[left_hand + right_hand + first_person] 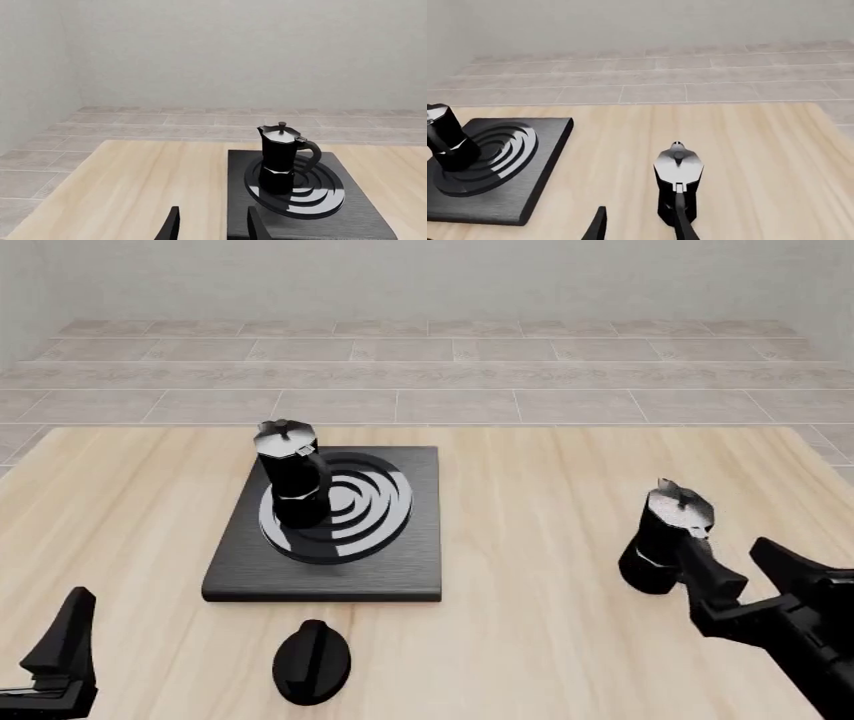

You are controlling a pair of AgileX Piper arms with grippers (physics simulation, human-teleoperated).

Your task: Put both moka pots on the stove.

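Note:
One moka pot (pixel 291 478) stands upright on the ring burner of the black stove (pixel 387 565), towards its left side. It also shows in the left wrist view (pixel 279 159) on the stove (pixel 360 215). The second moka pot (pixel 661 538) stands upright on the wooden table at the right, apart from the stove. My right gripper (pixel 743 566) is open just in front of this pot. In the right wrist view one finger (pixel 684 227) lies at the handle of the pot (pixel 677 172). My left gripper (pixel 60 655) is open and empty at the near left, well back from the stove.
A black oval knob (pixel 311 662) lies on the table just in front of the stove. The wooden table (pixel 534 540) ends at a tiled floor and a pale wall beyond. The stove (pixel 500 200) and its pot (pixel 444 137) show in the right wrist view.

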